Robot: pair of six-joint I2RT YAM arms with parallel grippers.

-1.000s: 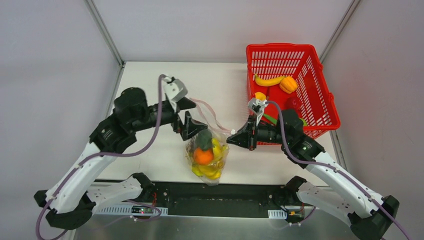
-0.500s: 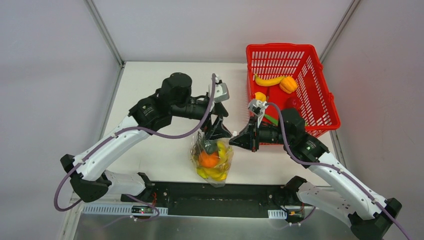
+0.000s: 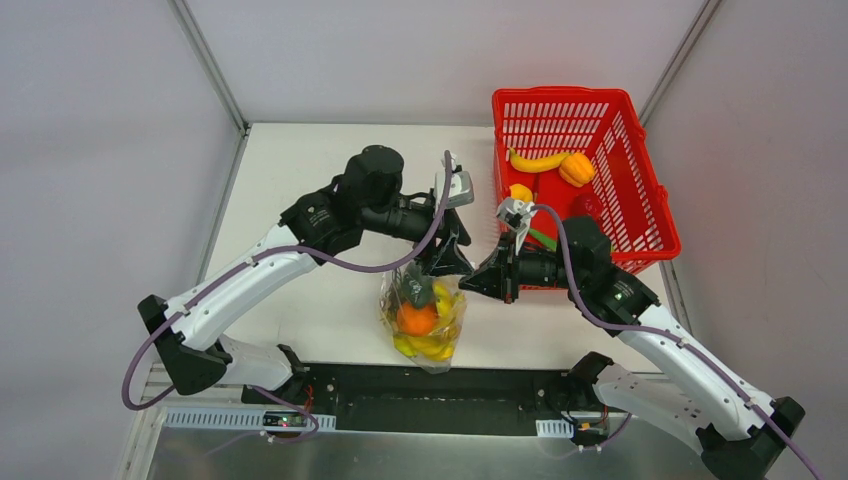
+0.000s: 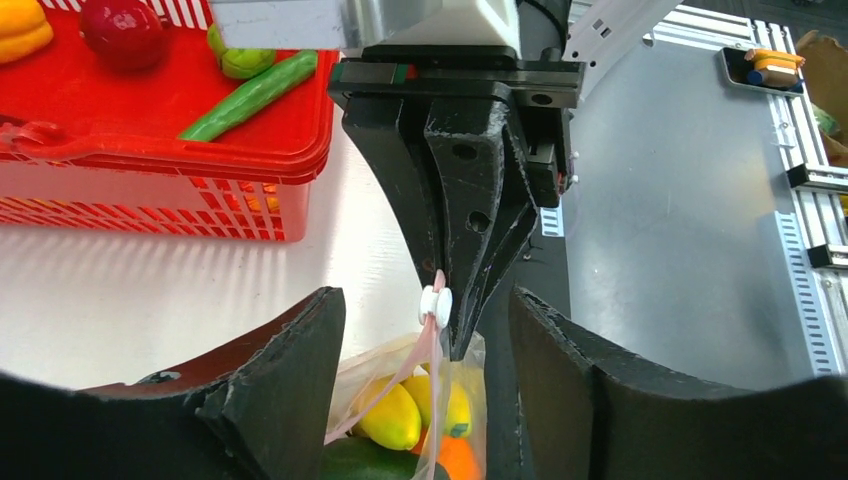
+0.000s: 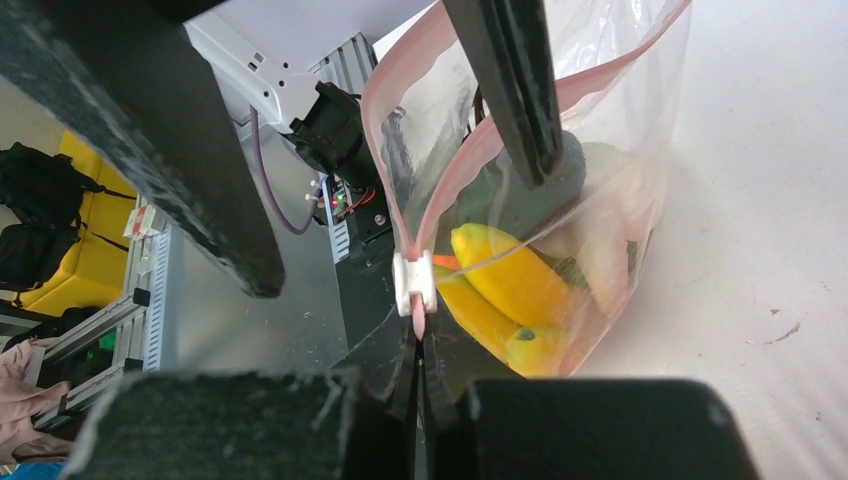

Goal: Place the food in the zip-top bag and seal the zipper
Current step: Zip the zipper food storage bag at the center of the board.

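Standing at the near edge of the table (image 3: 300, 170), between the two arms, the clear bag (image 3: 443, 340) holds an orange (image 3: 413, 319), yellow bananas (image 3: 430, 346) and a dark green piece (image 3: 410, 285). Its mouth points up and away, and the pink zipper (image 4: 430, 335) is parted along most of its length.

Just beyond the bag, the right pincer (image 3: 472, 281) is clenched on the right end of the zipper, right behind the small white slider (image 4: 434, 303). The left pincer (image 3: 447, 262) faces it from the left, released: its two fingers (image 4: 290, 380) stand apart on either side of the slider and touch neither the slider nor the strip. In the right wrist view one of those fingers reaches down across the open mouth of the bag.

Farther off, at the far right of the table, the red basket (image 3: 640, 215) holds a banana (image 3: 537, 161), an orange-yellow pepper (image 3: 577, 168), a red ball (image 4: 123, 30), a green round piece (image 4: 240, 62) and a long green pod (image 4: 255, 95).
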